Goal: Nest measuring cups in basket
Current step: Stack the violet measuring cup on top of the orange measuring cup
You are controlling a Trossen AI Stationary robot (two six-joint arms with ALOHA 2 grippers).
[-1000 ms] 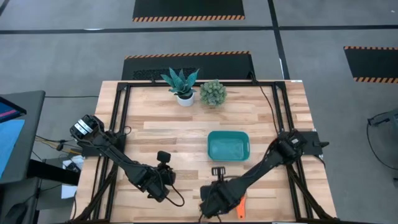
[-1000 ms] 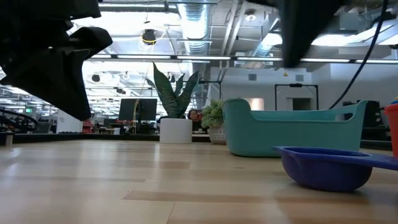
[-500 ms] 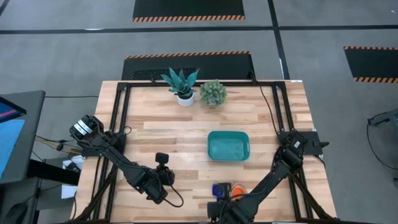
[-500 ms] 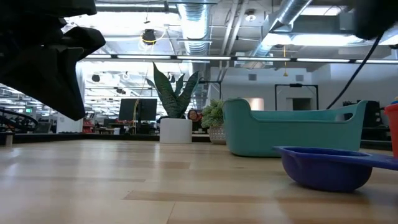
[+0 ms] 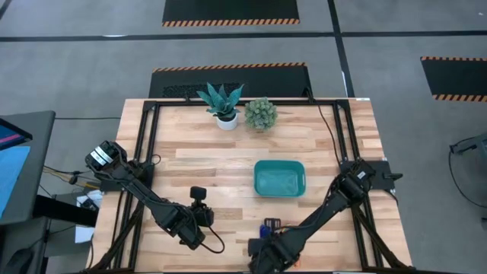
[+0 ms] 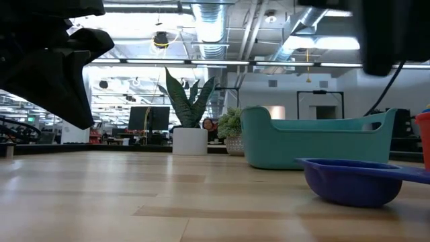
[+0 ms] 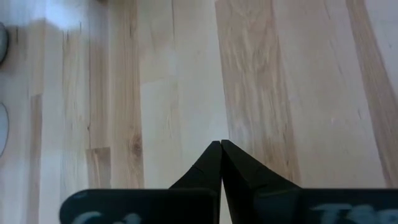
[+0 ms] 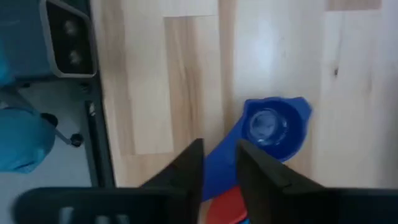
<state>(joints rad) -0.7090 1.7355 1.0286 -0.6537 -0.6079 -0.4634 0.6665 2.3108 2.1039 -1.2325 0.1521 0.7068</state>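
Observation:
A dark blue measuring cup (image 8: 273, 127) sits upright on the table near its front edge, its handle (image 8: 221, 163) lying over a red cup (image 8: 231, 208). In the low view the blue cup (image 6: 353, 181) rests on its base, and the red cup (image 6: 424, 138) shows at the picture's edge. My right gripper (image 8: 219, 144) points down over the blue handle, open, one finger on each side; whether it touches, I cannot tell. In the high view my right arm (image 5: 268, 245) partly hides the cups. The teal basket (image 5: 279, 180) stands behind them. My left gripper (image 7: 221, 146) hangs shut over bare wood at the front left.
Two potted plants (image 5: 224, 103) (image 5: 261, 114) stand at the far edge. A black frame rail (image 8: 99, 124) runs along the table's edge beside the right gripper. Bare wood lies between the two arms and left of the basket.
My right gripper has swung toward the table's right and near edge, then come partly back to the left, over the cups. The blue cup has kept its place.

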